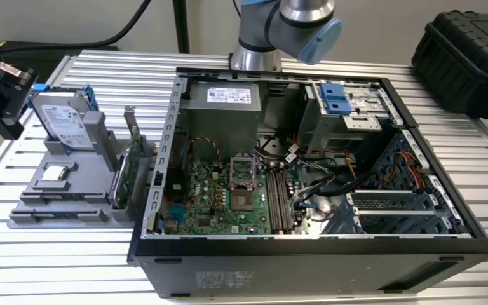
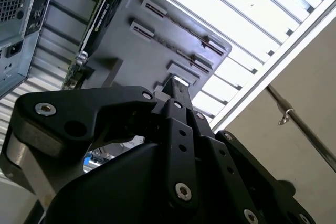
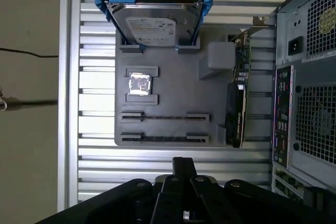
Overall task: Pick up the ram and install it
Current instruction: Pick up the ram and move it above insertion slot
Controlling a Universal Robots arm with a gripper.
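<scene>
My gripper [image 1: 20, 82] hangs above the table at the exterior view's left, beside the grey parts holder [image 1: 58, 197]. In both wrist views its black fingertips [image 3: 184, 163] [image 2: 178, 85] are pressed together with nothing seen between them. The holder [image 3: 168, 85] has two long narrow slots [image 3: 164, 117] [image 3: 164, 139], each showing a thin dark strip. I cannot tell whether the ram sits in them. The open computer case [image 1: 312, 244] lies to the right, its motherboard memory slots [image 1: 278, 198] near the middle.
On the holder stand a hard drive [image 3: 157, 22] in a blue bracket, a small silver processor chip [image 3: 140, 84] and an upright expansion card [image 3: 239, 103]. A black hard case [image 1: 469, 57] sits at the back right. The arm's base [image 1: 257, 54] stands behind the computer.
</scene>
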